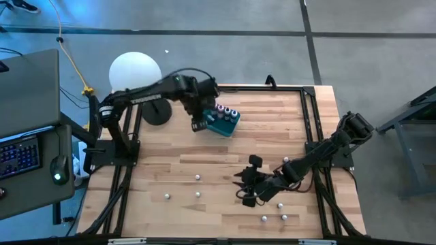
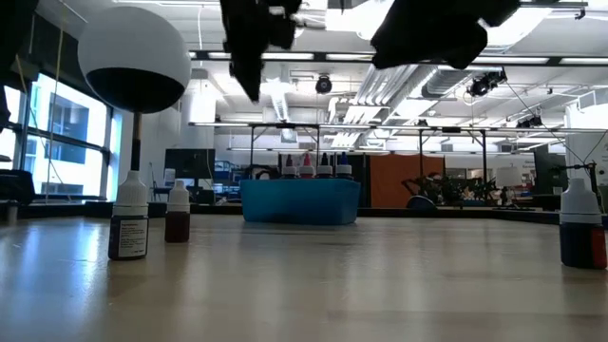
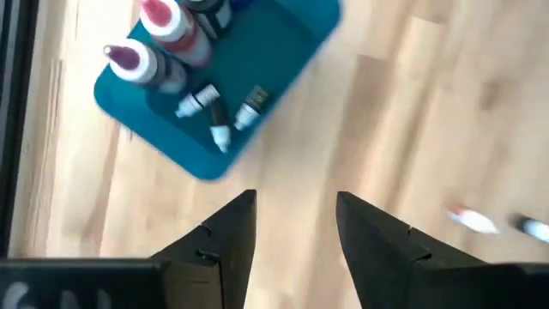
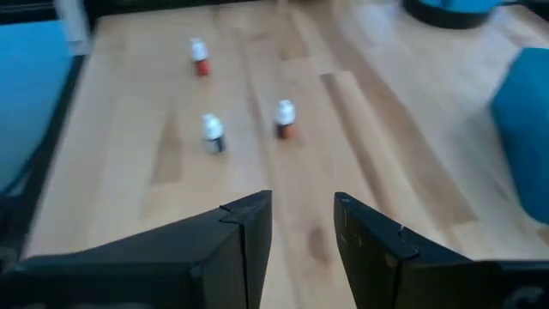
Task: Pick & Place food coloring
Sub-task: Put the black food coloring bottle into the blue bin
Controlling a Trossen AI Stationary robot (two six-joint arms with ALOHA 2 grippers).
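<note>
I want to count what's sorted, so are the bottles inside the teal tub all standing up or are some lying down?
Mixed. In the left wrist view, the teal tub holds four upright bottles and three small bottles lying on their sides.

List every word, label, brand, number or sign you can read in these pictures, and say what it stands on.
None can be read.
Food coloring bottle: dark label, print too small.
Teal tub: no lettering visible.
Keyboard: key markings too small.

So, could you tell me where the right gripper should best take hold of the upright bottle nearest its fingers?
Probably at the white cap of the nearest food coloring bottle, coming from above: it stands upright and apart from its neighbours, and the right gripper is open and empty.
</note>
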